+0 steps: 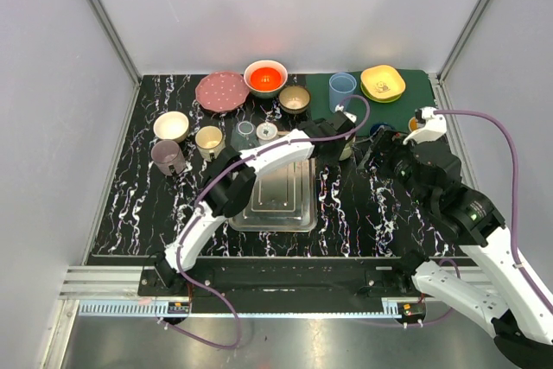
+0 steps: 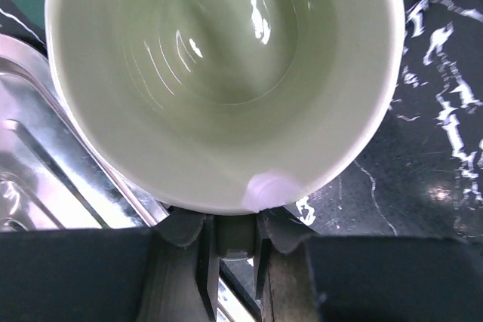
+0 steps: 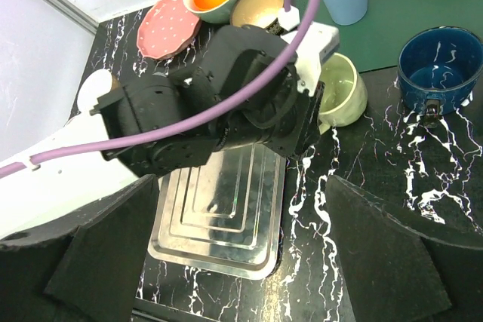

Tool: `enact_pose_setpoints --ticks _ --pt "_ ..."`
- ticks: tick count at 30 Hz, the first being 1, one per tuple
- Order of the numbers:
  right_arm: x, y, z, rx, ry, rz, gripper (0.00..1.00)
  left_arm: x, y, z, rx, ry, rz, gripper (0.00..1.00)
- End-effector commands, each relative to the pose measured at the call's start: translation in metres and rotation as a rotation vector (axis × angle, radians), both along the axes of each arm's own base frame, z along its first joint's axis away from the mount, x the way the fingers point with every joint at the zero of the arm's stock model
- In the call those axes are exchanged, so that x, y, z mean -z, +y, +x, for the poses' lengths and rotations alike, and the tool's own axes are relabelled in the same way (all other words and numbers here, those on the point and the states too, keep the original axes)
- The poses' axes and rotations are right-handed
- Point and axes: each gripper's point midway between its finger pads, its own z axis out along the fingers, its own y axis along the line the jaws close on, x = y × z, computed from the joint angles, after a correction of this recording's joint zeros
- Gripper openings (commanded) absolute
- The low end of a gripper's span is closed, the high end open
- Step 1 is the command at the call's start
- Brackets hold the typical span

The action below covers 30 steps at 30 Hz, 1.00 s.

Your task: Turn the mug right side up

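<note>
The pale green mug [image 2: 226, 73] fills the left wrist view with its mouth towards the camera. In the right wrist view the mug [image 3: 343, 94] stands with its opening up, on the black marble table beside the tray's far right corner. My left gripper [image 2: 235, 224] is shut on the mug's handle [image 2: 235, 245]; in the top view the left gripper [image 1: 343, 137] hides most of the mug. My right gripper [image 3: 241, 254] is open and empty, hovering above the table in front of the mug, and also shows in the top view [image 1: 386, 155].
A metal tray [image 1: 276, 200] lies mid-table under the left arm. A dark blue mug [image 3: 440, 58] stands right of the green one. A blue cup [image 1: 342, 88] and a yellow bowl [image 1: 383, 82] sit on a green mat [image 1: 406, 110]. Bowls, a pink plate [image 1: 222, 91] and several cups line the back left.
</note>
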Motion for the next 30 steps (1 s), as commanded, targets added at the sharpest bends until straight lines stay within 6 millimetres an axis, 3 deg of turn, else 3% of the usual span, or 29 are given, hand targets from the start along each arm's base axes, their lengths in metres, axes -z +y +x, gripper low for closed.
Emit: enact_pose_setpoints --ticks 1,3,6,10,13,19,25,30 --pt "-0.007 0.003 -0.001 -0.021 -0.034 0.020 0.97 -0.032 -0.021 0.012 0.008 -0.089 -0.068 0.00" --pt "-0.005 0.003 -0.001 -0.019 -0.031 0.018 0.97 -0.029 -0.023 0.012 0.010 -0.088 -0.065 0.00" --pt "-0.002 0.004 -0.001 -0.022 -0.026 0.016 0.97 -0.025 -0.023 0.012 0.011 -0.083 -0.061 0.09" --pt "0.002 0.002 -0.002 -0.016 -0.021 0.013 0.97 -0.029 -0.018 0.010 -0.012 -0.083 -0.061 0.37" --pt "0.002 0.001 -0.002 -0.009 -0.021 0.012 0.97 -0.042 -0.008 0.006 -0.032 -0.102 -0.066 0.49" --pt "0.004 -0.006 -0.001 0.022 -0.020 -0.006 0.97 -0.099 0.021 -0.002 -0.081 -0.206 -0.129 0.61" --pt "0.015 -0.009 0.014 0.072 0.001 -0.076 1.00 -0.162 0.091 -0.028 -0.215 -0.314 -0.165 0.70" --pt "0.039 0.019 0.043 0.041 0.041 -0.105 0.99 -0.202 0.167 -0.064 -0.353 -0.401 -0.230 0.99"
